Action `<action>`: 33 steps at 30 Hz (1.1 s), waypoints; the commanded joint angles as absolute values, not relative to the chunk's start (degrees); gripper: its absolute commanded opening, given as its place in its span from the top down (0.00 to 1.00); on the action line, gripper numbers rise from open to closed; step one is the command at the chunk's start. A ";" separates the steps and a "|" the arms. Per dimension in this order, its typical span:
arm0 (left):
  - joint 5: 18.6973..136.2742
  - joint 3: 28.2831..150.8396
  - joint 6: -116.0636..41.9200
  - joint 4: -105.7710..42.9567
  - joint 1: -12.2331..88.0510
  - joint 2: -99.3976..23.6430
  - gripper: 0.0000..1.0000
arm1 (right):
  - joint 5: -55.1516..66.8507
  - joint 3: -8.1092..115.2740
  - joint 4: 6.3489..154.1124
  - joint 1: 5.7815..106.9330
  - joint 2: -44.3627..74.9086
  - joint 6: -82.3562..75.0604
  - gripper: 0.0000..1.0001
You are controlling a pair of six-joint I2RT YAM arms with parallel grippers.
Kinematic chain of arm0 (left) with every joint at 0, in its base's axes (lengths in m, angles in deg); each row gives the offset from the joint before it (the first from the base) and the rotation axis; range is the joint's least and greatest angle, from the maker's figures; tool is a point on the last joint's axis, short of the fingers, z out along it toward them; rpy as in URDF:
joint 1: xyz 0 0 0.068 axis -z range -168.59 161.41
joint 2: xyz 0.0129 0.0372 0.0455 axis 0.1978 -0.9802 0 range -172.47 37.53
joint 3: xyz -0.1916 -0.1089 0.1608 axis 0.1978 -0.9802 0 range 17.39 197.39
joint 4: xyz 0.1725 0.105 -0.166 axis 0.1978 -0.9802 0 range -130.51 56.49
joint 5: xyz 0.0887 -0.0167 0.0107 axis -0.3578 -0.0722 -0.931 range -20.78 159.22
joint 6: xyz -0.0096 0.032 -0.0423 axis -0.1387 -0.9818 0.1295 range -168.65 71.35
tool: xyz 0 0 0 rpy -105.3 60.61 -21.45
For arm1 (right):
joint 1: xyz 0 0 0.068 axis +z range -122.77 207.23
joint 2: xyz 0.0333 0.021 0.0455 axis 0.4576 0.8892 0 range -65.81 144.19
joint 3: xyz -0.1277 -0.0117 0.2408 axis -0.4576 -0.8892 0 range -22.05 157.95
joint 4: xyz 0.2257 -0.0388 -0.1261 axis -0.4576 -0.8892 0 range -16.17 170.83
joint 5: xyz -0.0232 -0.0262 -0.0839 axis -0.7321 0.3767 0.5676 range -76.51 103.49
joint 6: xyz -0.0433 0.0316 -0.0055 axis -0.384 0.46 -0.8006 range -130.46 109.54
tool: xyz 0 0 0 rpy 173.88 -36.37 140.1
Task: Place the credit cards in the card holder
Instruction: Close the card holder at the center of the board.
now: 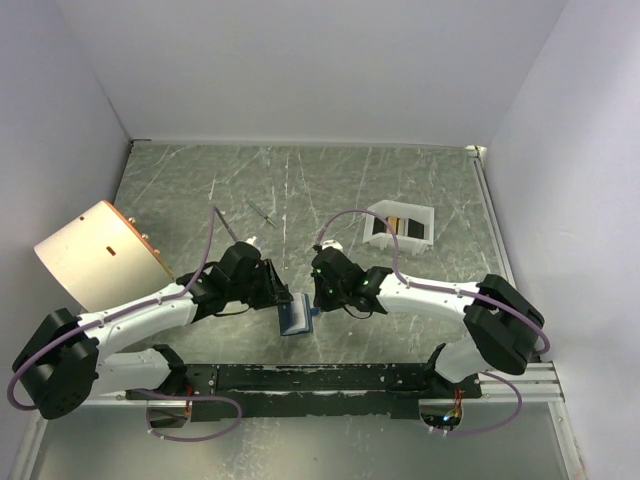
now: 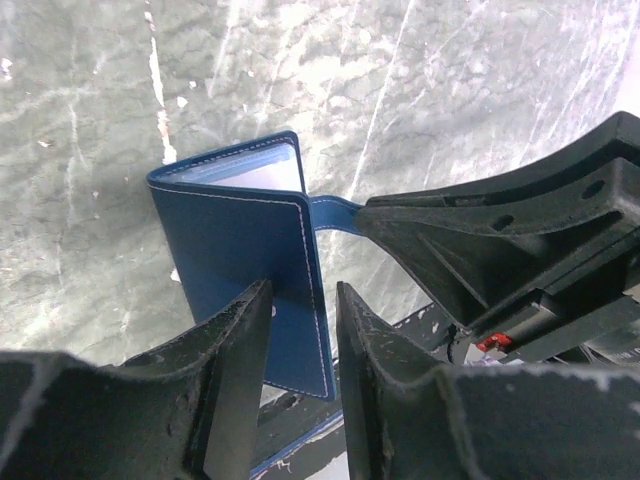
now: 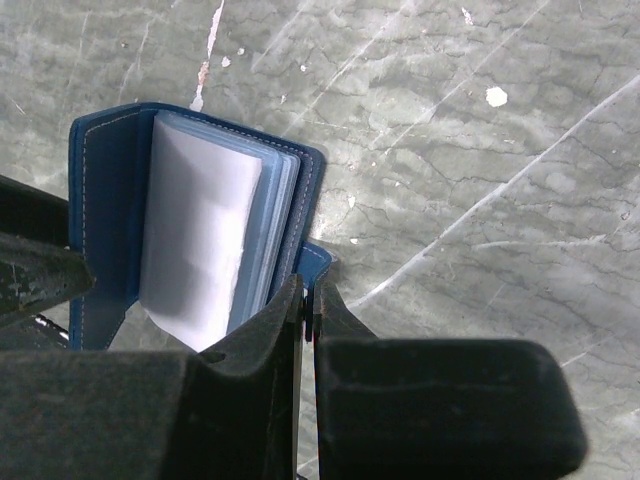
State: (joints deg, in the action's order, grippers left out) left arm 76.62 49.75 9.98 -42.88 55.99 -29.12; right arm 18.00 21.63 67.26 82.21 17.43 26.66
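The dark blue card holder [image 1: 295, 318] lies open on its back between both arms. In the right wrist view its cover [image 3: 105, 180] and clear inner sleeves [image 3: 215, 230] face me. My right gripper [image 3: 308, 285] is shut on the holder's snap tab [image 3: 316, 258]; it also shows in the top view [image 1: 316, 298]. My left gripper [image 2: 303, 290] is open, with its jaws on either side of the lower edge of the blue cover [image 2: 240, 250]; it also shows in the top view [image 1: 282, 300]. The credit cards [image 1: 395, 225], dark and tan, lie in the white tray.
The white tray [image 1: 420, 212] sits at the back right. A cream, rounded object with a copper rim [image 1: 100, 255] stands at the left edge. A thin small item [image 1: 262, 212] lies on the marbled table behind the arms. A black rail [image 1: 330, 378] runs along the near edge.
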 commanded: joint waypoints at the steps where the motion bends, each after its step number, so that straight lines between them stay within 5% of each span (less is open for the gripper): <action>1: 72.81 51.74 8.11 -46.19 55.96 -29.07 0.59 | 18.88 21.23 67.16 82.32 15.85 27.15 1.00; 8: 74.92 50.79 8.06 -41.64 55.97 -32.13 0.67 | 18.86 20.99 67.31 82.29 15.62 27.09 1.00; 17: 84.28 49.54 7.48 -29.49 55.94 -35.73 0.56 | 18.87 21.15 67.38 82.28 15.76 26.67 1.00; 33: 68.31 53.55 7.73 -48.70 55.97 -31.43 0.65 | 18.81 21.69 66.70 82.29 16.02 26.28 1.00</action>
State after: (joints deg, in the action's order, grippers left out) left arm 73.63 51.52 8.14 -43.12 55.99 -32.49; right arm 18.00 21.39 67.20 82.21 16.76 26.66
